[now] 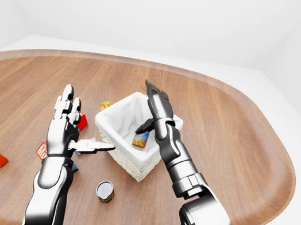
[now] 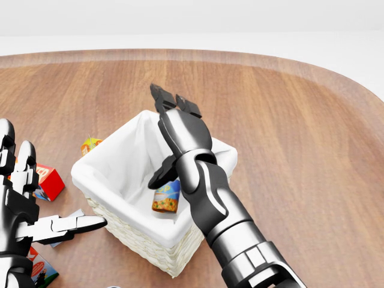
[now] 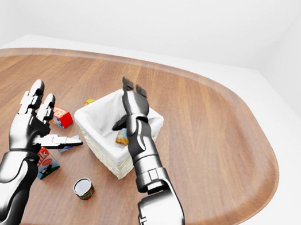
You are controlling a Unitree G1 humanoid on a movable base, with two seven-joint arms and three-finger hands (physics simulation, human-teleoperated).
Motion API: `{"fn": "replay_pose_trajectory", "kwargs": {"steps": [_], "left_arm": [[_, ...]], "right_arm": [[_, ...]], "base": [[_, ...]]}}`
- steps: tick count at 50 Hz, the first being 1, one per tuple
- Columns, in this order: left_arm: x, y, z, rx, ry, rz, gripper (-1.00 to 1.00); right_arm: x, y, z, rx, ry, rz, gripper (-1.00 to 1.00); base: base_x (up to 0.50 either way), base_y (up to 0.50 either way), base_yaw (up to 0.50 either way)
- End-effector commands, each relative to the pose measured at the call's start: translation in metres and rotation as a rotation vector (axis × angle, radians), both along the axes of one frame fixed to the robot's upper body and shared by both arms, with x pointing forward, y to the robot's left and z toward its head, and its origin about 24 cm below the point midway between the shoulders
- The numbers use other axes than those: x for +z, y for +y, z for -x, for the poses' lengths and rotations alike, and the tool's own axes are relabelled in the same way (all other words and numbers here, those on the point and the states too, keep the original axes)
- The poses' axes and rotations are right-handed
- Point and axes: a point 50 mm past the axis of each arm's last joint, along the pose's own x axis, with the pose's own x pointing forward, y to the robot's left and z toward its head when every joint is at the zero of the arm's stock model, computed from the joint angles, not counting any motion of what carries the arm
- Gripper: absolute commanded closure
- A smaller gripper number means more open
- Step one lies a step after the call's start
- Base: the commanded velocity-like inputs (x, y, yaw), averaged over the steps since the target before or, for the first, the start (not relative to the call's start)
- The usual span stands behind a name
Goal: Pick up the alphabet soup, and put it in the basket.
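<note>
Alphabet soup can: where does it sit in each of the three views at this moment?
Left-eye view: alphabet soup can inside the basket, centre of picture, just left of the open right hand.
Head view: lower centre, in the basket, below the right hand's thumb.
Right-eye view: left of centre, partly hidden by the right arm.
Shared landmark: the white-lined basket.

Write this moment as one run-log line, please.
right hand: open above white-lined wicker basket | blue-and-orange soup can: inside basket | left hand: open, idle
</note>
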Motion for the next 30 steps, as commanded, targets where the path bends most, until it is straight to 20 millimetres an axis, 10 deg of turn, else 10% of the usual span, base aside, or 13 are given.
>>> {"fn": "replay_pose_trajectory", "kwargs": {"steps": [1, 20, 30], "left_arm": [[0.000, 0.000, 0.000, -0.001, 0.000, -0.001, -1.00], [-0.001, -0.001, 0.000, -0.001, 0.005, -0.001, -1.00], [-0.001, -0.001, 0.000, -0.002, 0.002, -0.001, -1.00]], "right_arm": [[-0.002, 0.000, 0.000, -0.006, 0.003, 0.000, -1.00], [-0.002, -0.001, 0.000, -0.007, 0.003, -0.001, -1.00], [0.037, -0.005, -0.002, 0.001, -0.119, -0.081, -1.00]], "base": [[0.00, 0.00, 0.00], [0.00, 0.00, 0.00], [0.00, 0.00, 0.00]]}}
